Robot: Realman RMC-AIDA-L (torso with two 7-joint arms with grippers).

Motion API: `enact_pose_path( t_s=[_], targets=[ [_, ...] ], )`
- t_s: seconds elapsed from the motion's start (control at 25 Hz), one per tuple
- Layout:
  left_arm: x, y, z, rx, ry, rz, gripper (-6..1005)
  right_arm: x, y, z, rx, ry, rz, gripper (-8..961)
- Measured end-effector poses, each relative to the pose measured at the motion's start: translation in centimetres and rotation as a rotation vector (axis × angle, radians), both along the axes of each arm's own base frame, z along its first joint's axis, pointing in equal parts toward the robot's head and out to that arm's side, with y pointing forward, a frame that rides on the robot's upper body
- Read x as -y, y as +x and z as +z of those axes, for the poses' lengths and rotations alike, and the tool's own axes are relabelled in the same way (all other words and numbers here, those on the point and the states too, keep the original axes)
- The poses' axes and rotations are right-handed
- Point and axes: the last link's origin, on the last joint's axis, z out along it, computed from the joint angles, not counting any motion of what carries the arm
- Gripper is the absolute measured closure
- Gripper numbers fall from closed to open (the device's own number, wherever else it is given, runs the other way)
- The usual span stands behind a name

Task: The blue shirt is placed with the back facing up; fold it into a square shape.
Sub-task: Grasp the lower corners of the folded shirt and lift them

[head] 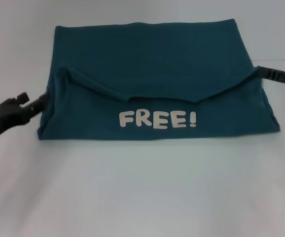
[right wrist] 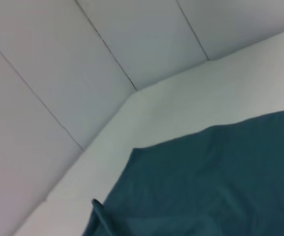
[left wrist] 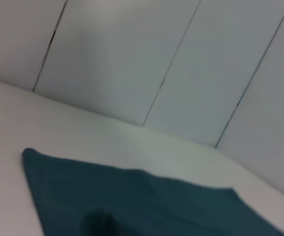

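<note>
- The pale white bench (head: pixel 142 197) carries everything and stretches well beyond both end effectors towards the robot.
- The blue shirt (head: pixel 152 54), a large dark teal-blue soft cotton T-shirt, lies spread between the two end effectors. Its near part is turned up and over, so the white "FREE!" lettering (head: pixel 158 119) on the front shows towards the robot, while the far part shows plain cloth.
- The turned-over edge (head: pixel 132 94) sags in the middle and rises at each side towards an end effector, but the cloth is held at neither end and rests on the bench.
- The left end effector (head: pixel 43 98) is at the shirt's left edge, open and not holding the cloth.
- The right end effector (head: pixel 265 73) is at the right corner of the fold and is likewise open, not grasping the shirt.
- Judged progress: a first lengthwise fold is under way. Folding the sides inward to reach a square seems still to be done.
</note>
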Motion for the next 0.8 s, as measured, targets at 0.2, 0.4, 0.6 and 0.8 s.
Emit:
enact_pose_path(
  t_s=[0.2, 0.4, 0.6, 0.8],
  targets=[
    [0.7, -0.8, -0.7, -0.125, -0.044, -0.025, 232, 0.2, 0.0, 0.4, -0.045, 0.014, -0.010, 140],
    [1.0, -1.1, -1.6, -0.244, -0.067, -0.083, 232, 0.2, 0.0, 0.2, -0.047, 0.012, -0.015, 142],
    [0.5, -1.9, -2.2, -0.351, -0.092, -0.053, 232, 0.2, 0.0, 0.1, -0.050, 0.014, -0.022, 143],
    [0.0, -2.1, -3.1, -0.408, -0.116, -0.030, 233, 0.1, 0.3, -0.1, -0.050, 0.020, -0.039, 144]
  ],
)
